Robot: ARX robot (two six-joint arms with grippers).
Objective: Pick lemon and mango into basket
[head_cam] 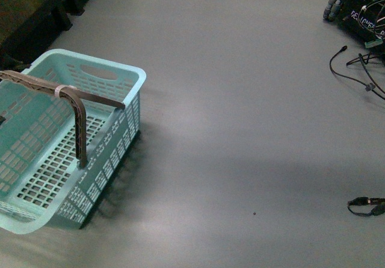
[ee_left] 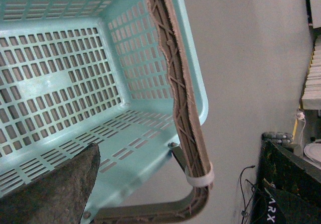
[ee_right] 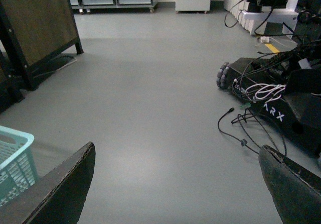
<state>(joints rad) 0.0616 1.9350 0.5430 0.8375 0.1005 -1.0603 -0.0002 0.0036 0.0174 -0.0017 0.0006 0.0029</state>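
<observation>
**On the grey floor, an empty basket and no fruit in sight**

At the left of the front view, the teal basket (head_cam: pixel 129 76) stands upright on the floor (head_cam: pixel 240 130). Its ribbed brown handle (head_cam: pixel 78 109) is raised across the opening. Through the slotted base and walls I see only the floor. The left wrist view looks straight into the basket (ee_left: pixel 50 83) and shows a bare bottom, so neither fruit is inside.

The lemon and the mango do not appear in any of the three views, and I cannot say where they lie. In my judgement the task is at its very beginning: both fruits must first be found, then picked and put into the basket.

The left pincer (ee_left: pixel 80 169) shows both dark fingers wide apart, so it is open. The right pincer (ee_right: pixel 175 153) has its two fingers wide apart with nothing between them, only bare floor. A corner of the basket (ee_right: pixel 15 158) is near one finger, and a black wheeled machine (ee_right: pixel 281 108) with loose cables (head_cam: pixel 355 63) stands well apart on the other side.
</observation>
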